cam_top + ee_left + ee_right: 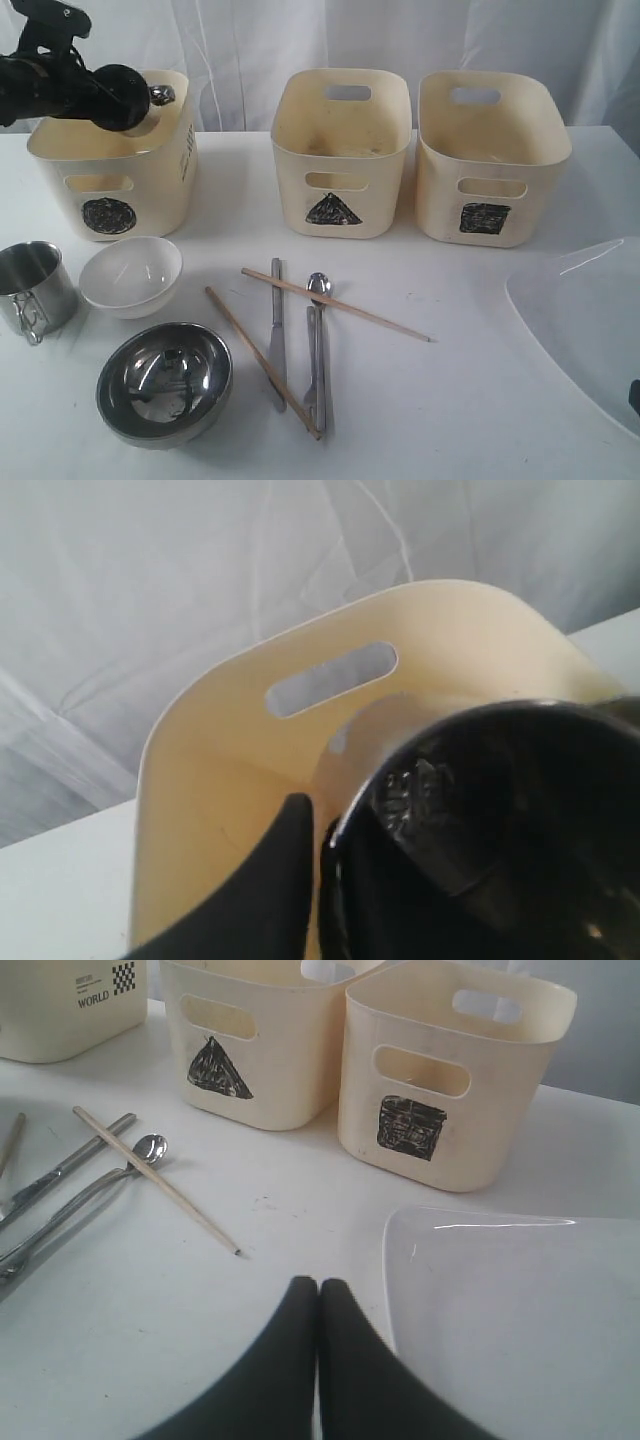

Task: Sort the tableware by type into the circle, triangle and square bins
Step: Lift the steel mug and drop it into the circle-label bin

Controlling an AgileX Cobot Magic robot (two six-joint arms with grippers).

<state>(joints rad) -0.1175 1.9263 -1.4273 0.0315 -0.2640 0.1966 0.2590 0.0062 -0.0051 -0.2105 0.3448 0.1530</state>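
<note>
one steel mug [480,840] hangs at the mouth of the circle bin [150,170], probably for dropping in with the cups. the left gripper [135,97] has a finger [285,880] against the rim's outside; whether it pinches, i cannot tell. the right gripper [318,1288], pressed together and empty, waits beside the white plate [520,1300], likely keeping clear.

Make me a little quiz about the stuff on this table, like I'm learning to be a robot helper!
1. True or false: the right claw is wide open.
2. Which bin stands between the other two? A) circle B) triangle C) square
3. How many chopsticks lie on the table?
Key: 1 false, it is shut. 2 B, the triangle bin. 3 two.
</note>
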